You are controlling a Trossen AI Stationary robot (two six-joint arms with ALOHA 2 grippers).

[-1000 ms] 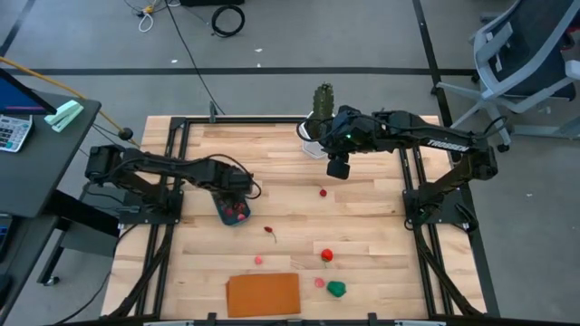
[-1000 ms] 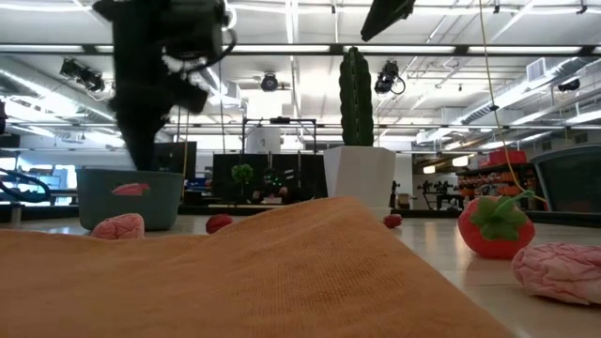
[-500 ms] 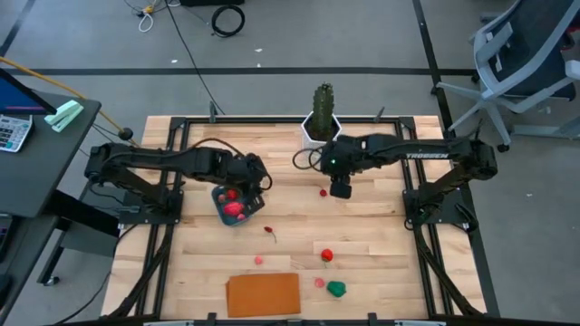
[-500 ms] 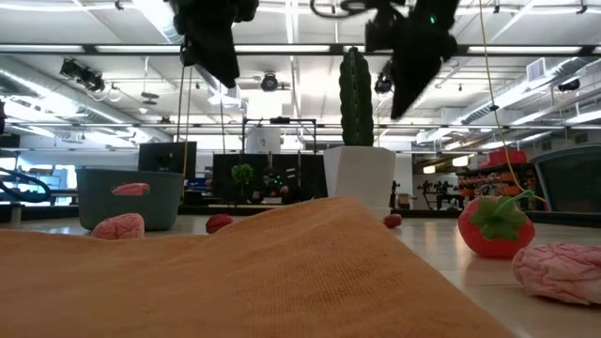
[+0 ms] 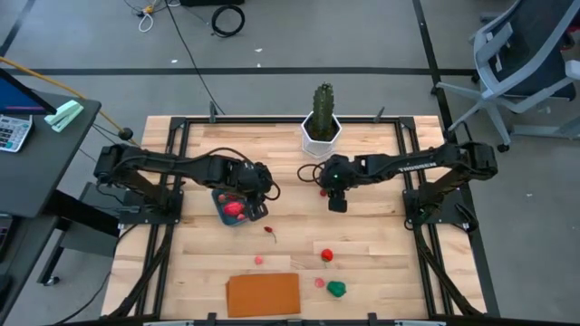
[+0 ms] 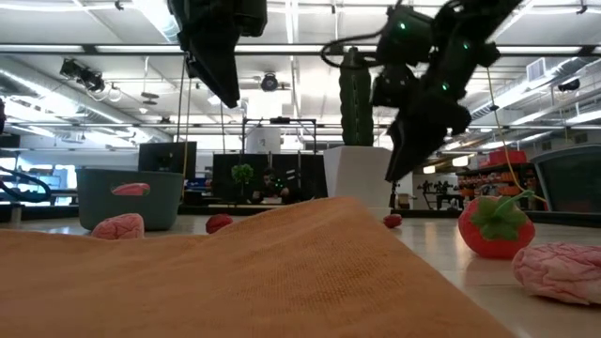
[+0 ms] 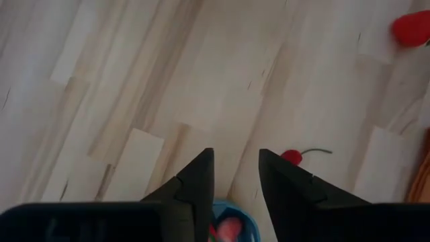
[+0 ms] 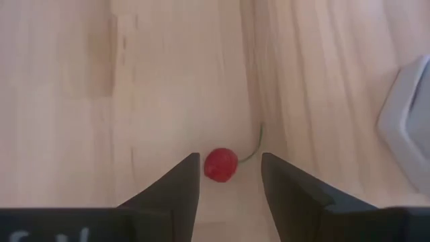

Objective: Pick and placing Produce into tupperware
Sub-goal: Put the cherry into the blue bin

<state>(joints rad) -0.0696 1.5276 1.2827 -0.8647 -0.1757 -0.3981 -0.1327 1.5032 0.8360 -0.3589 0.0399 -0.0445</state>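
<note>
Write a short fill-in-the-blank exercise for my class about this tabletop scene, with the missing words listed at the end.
1. The right end effector is open, with a small red ____ lying between its fingers.
2. The tupperware already holds pink and ____ produce.
3. The left end effector hangs open above the ____ table.
4. The cactus stands in a ____ pot.

Missing words: cherry; red; wooden; white

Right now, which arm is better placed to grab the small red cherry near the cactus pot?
The right arm, probably. Its gripper hangs open right over the cherry, which sits between its fingers. The left gripper is over by the tupperware.
</note>
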